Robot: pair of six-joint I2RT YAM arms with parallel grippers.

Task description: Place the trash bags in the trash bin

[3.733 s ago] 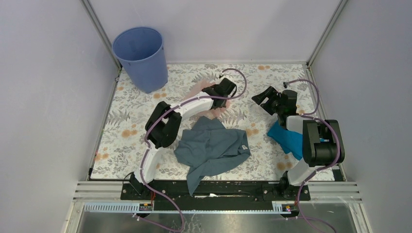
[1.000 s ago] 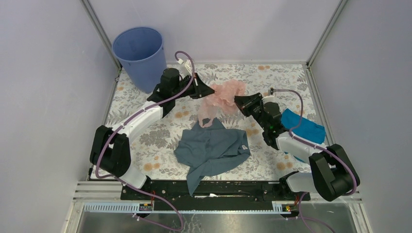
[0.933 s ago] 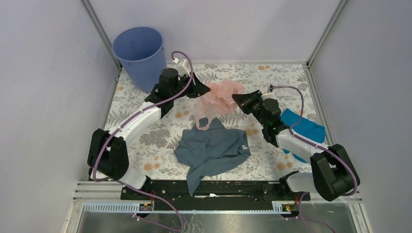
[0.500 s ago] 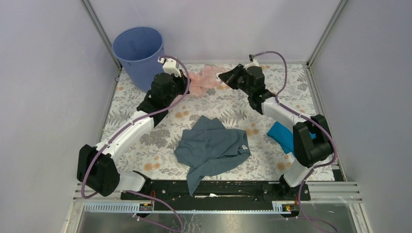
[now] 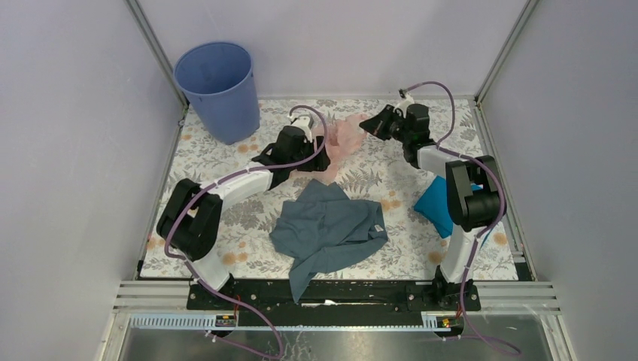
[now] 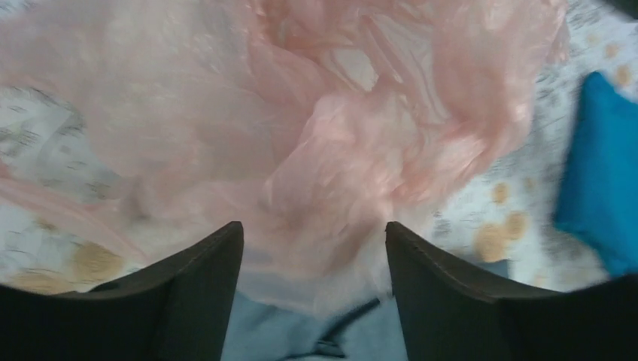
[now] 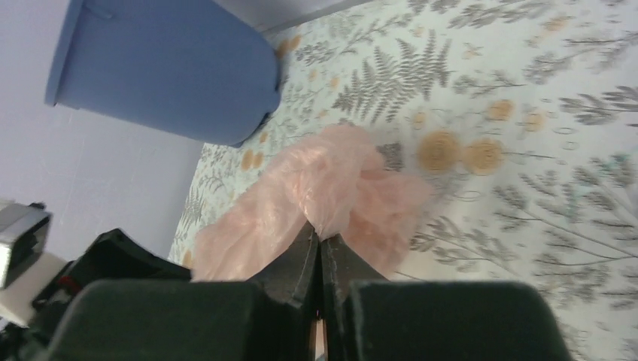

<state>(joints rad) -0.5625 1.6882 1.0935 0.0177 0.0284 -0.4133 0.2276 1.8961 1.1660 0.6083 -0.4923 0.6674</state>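
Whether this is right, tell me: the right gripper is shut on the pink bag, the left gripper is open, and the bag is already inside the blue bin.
One part is wrong: the pink bag lies on the table, apart from the blue bin, as the top external view shows. The right gripper is shut on it and the left gripper is open.

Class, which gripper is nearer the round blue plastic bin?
Left. The left gripper, open, is between the bin and the pale pink plastic bag; the right gripper pinches that bag from its far side.
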